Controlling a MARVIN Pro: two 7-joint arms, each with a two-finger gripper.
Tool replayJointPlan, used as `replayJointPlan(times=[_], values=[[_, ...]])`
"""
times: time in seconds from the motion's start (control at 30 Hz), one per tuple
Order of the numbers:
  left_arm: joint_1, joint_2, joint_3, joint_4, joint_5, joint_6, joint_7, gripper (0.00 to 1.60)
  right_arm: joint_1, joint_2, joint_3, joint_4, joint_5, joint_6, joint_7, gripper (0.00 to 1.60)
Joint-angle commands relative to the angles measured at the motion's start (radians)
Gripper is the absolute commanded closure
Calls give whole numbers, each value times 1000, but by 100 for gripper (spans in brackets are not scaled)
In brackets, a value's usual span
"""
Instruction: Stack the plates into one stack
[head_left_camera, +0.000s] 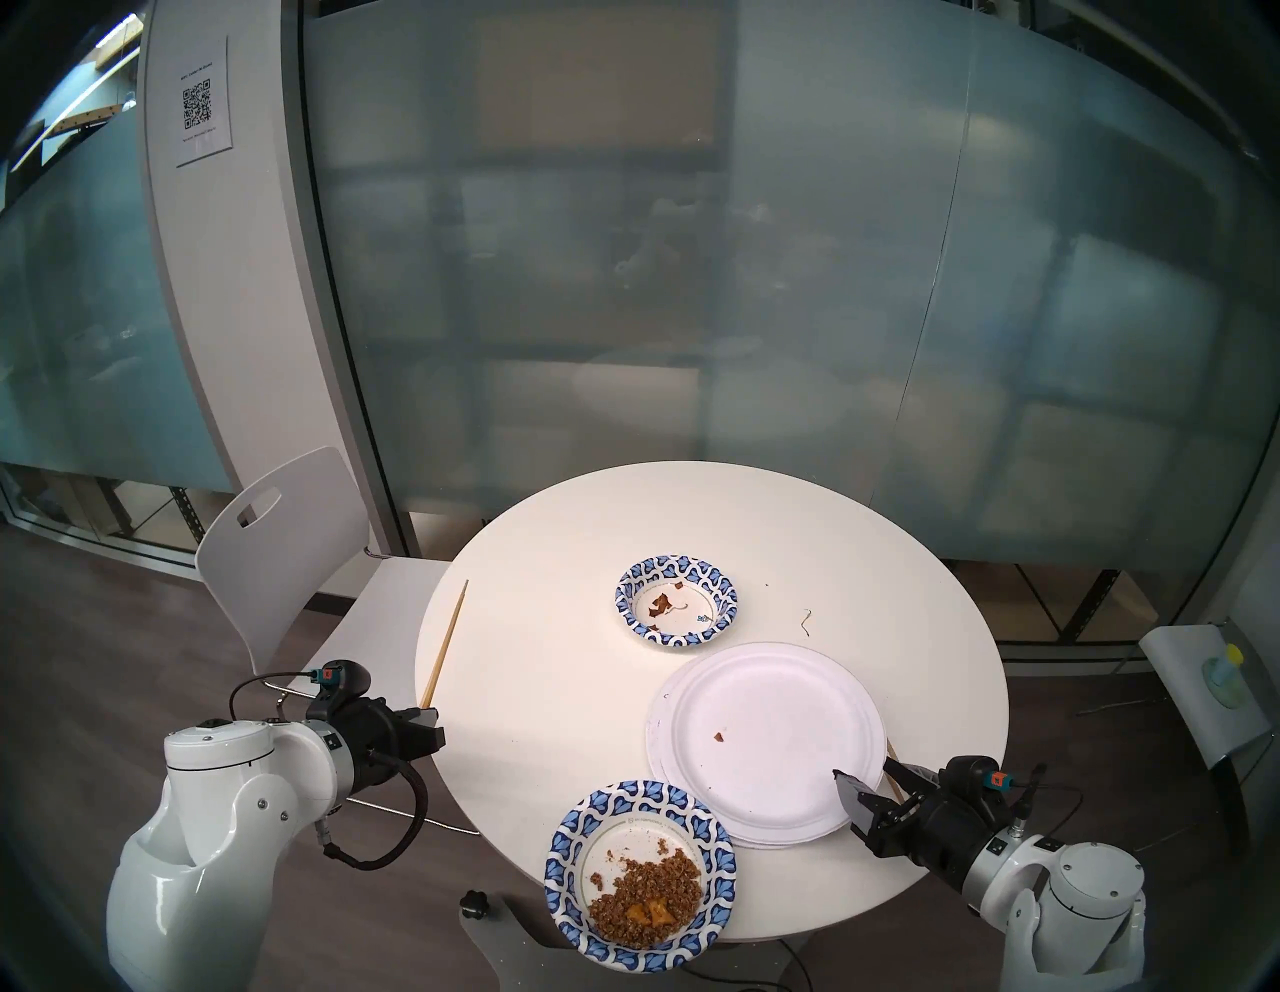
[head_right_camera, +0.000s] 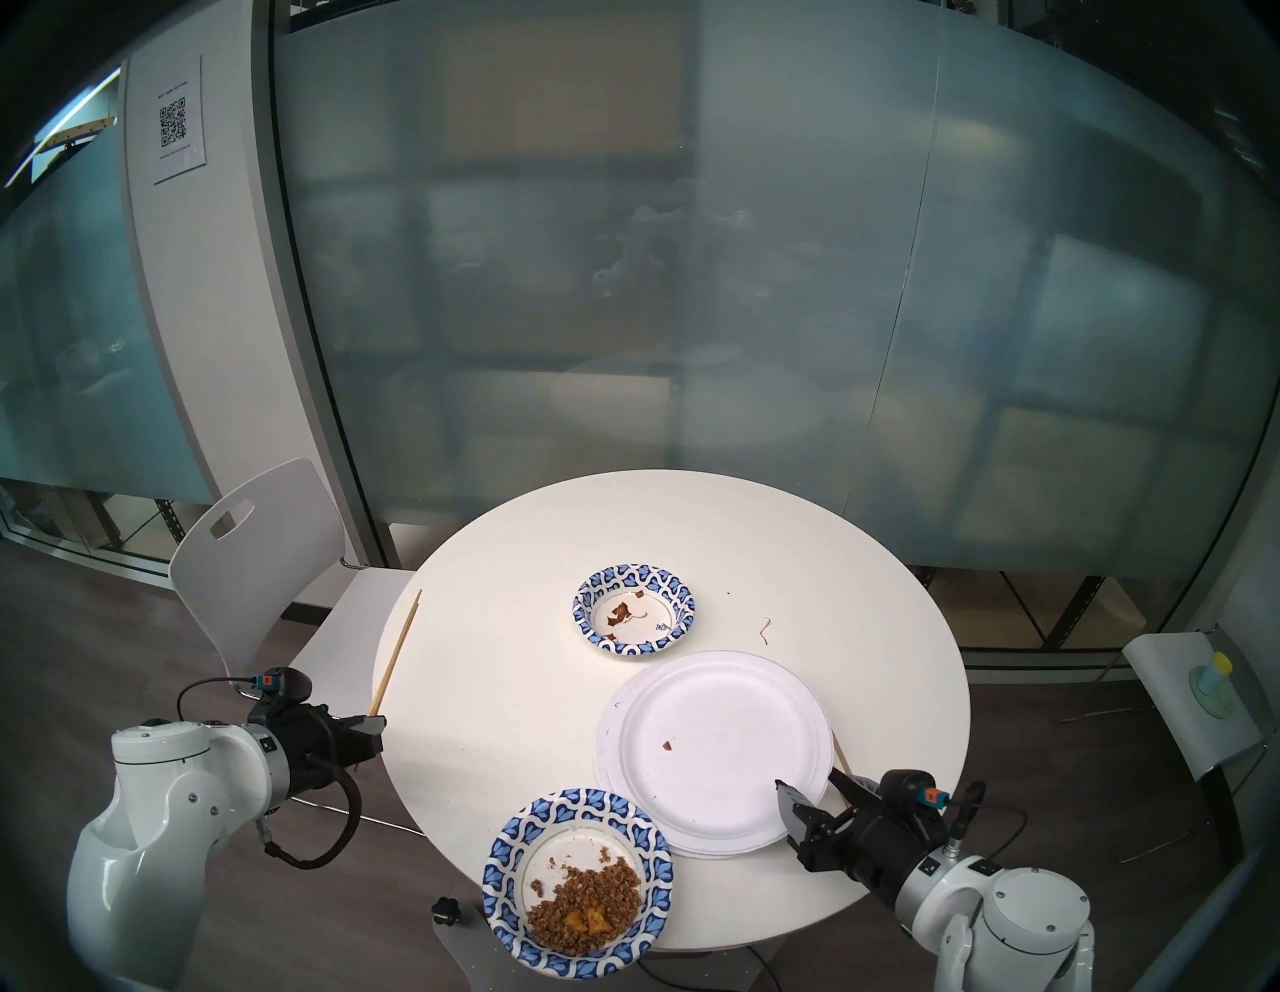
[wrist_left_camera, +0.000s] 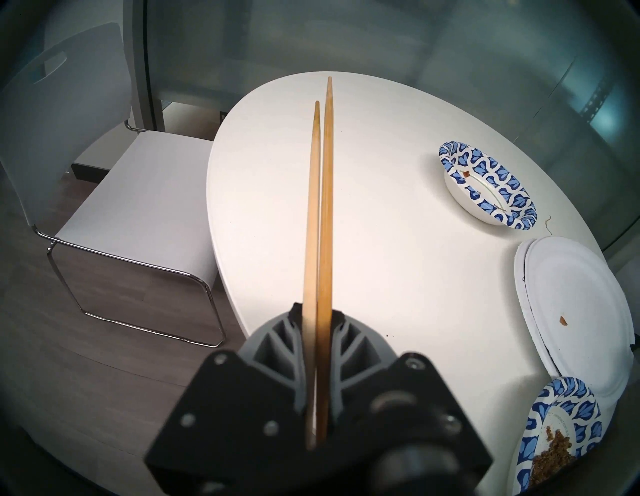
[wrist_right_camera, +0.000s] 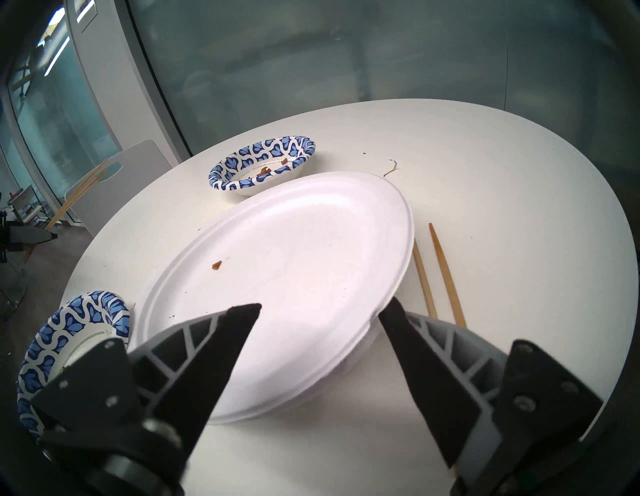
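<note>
Head left view: round white table (head_left_camera: 554, 693). Two large white plates (head_left_camera: 765, 745) already nested, slightly offset, on the table's right side, a brown crumb on the top one. Small blue-patterned bowl (head_left_camera: 677, 601) with a few scraps sits just behind them, apart from the pile. Second blue-patterned bowl (head_left_camera: 641, 873) with brown food overhangs the near table edge, just beside the white pair. Left gripper (head_left_camera: 426, 724) at the table's left edge, closed on a pair of chopsticks (head_left_camera: 447, 634) that lie out over the tabletop. Right gripper (head_left_camera: 869, 779) spread wide at the near-right rim of the white plates, one finger over the plate, the other outside it. White chair (head_left_camera: 277, 554) left of the table.

Head right view: same layout; right gripper (head_right_camera: 814, 786) straddles the plate rim.

Left wrist view: left gripper (wrist_left_camera: 317, 315) jaws narrow, clamping the two chopsticks (wrist_left_camera: 320, 207), which point away across the table. Both bowls and the white plates at the right.

Right wrist view: right gripper (wrist_right_camera: 320, 308) jaws wide, holding nothing, white plates (wrist_right_camera: 277, 284) between the fingertips. Second pair of chopsticks (wrist_right_camera: 445, 277) lies on the table just right of the plates.
</note>
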Motion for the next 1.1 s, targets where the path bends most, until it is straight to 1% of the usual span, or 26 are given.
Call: replayJointPlan(times=[0.0, 0.13, 0.2, 0.43, 0.67, 0.83, 0.9, 1.07], values=[[3, -1, -16, -20, -1, -3, 2, 160, 53, 2, -30, 15, 2, -4, -2, 25], [3, -1, -20, -17, -1, -3, 0, 160, 64, 12, -37, 19, -12, -5, -6, 26], [4, -2, -21, -17, -1, -2, -1, 160, 67, 18, -41, 17, -23, -3, -10, 24], [3, -5, -21, -18, -1, -2, -1, 160, 69, 56, -77, 11, -90, 1, -9, 19], [-1, -7, -25, -14, -2, 0, 0, 160, 60, 80, -114, -10, -174, 5, -28, 21], [-3, -5, -25, -11, -2, 0, -3, 160, 53, 86, -125, -31, -202, 14, -27, 21], [-3, -4, -25, -11, -2, 1, -5, 160, 49, 90, -131, -39, -218, 18, -30, 19], [-4, -3, -22, -10, -1, 0, -8, 160, 35, 106, -142, -56, -249, 31, -28, 21]])
